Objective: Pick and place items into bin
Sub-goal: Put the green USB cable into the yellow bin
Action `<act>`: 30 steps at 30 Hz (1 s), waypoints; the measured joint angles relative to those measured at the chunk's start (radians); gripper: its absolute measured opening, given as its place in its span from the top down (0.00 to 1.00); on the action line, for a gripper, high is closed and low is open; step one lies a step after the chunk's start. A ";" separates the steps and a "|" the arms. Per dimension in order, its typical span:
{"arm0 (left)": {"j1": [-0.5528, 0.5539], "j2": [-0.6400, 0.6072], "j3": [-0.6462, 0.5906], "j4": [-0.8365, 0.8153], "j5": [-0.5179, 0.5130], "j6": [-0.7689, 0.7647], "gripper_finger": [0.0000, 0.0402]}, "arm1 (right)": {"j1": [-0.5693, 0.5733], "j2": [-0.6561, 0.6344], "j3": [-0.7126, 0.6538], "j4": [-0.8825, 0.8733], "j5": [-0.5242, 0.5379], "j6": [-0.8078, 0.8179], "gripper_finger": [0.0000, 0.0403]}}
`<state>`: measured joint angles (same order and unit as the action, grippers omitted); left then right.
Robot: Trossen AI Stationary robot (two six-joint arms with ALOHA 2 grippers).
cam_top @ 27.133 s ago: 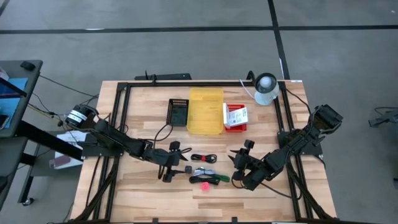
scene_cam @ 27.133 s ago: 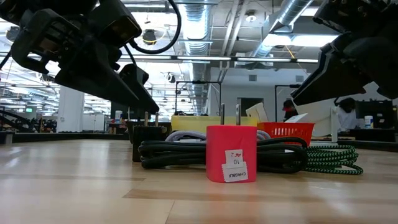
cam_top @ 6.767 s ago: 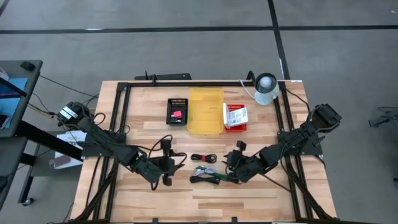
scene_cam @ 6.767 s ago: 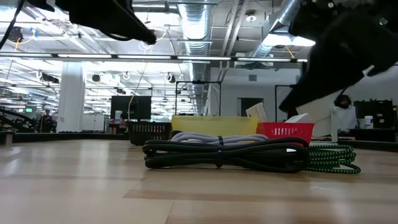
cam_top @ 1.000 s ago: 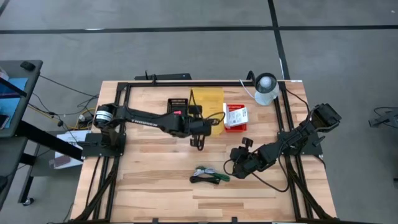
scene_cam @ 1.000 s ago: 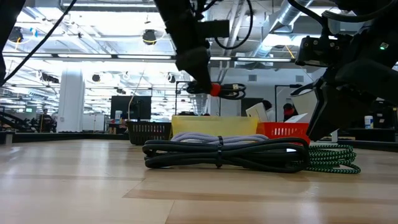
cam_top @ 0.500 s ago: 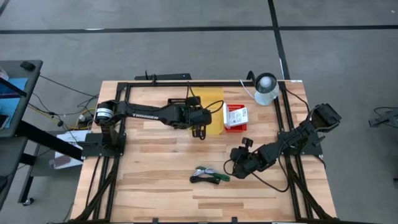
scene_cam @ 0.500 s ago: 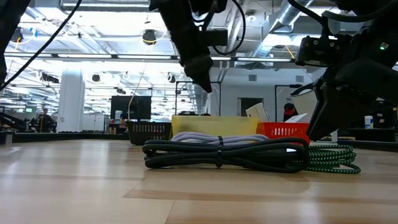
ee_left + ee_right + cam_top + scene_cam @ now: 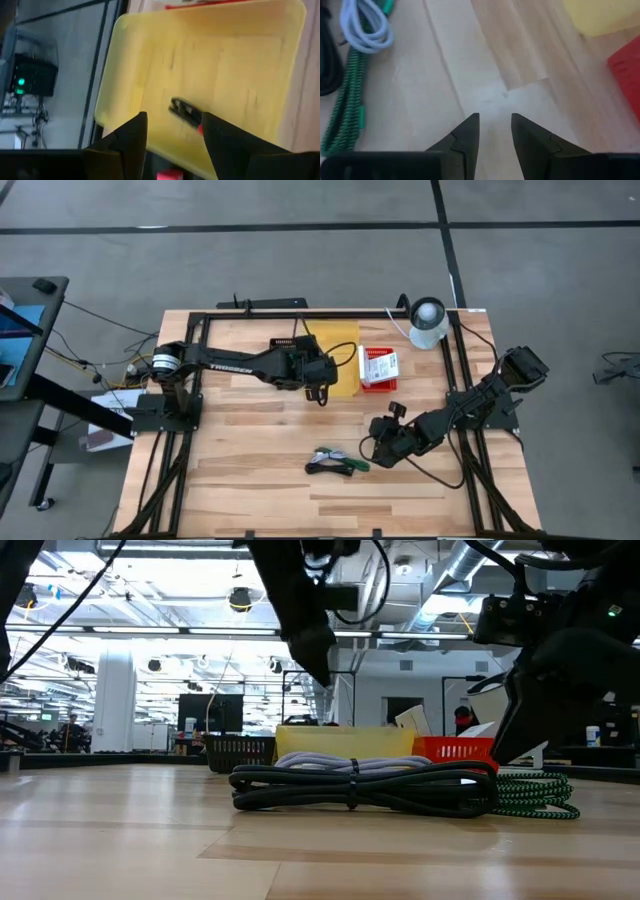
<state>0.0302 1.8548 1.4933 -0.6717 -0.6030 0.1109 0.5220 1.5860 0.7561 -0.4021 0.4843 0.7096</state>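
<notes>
Hovering over the yellow bin (image 9: 335,358), the left pincer (image 9: 318,390) stands with fingers parted and empty; a small black cable (image 9: 186,111) lies in the bin directly beyond its fingertips. On the counter (image 9: 250,470), the remaining cable bundle (image 9: 335,464) lies just beside the right pincer (image 9: 380,448), which is nearer, partly open, holding nothing.

A small black cable (image 9: 186,111) lies in the yellow bin (image 9: 240,60); black, grey and green coiled cables (image 9: 334,463) rest bundled on the tabletop (image 9: 240,470).
</notes>
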 joint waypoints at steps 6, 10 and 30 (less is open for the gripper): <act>-0.066 -0.093 -0.003 -0.033 -0.028 -0.092 0.55 | 0.000 0.000 0.034 0.026 -0.058 0.000 0.73; -0.129 -0.170 -0.008 -0.029 -0.087 -0.121 0.55 | 0.002 0.000 0.049 0.070 -0.096 0.000 0.73; -0.267 -0.324 -0.008 -0.160 -0.210 -0.116 0.55 | -0.020 0.000 0.049 0.184 -0.549 0.182 0.73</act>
<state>-0.2367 1.5307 1.4849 -0.8320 -0.8127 -0.0051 0.5018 1.5860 0.8051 -0.2183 -0.0643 0.8911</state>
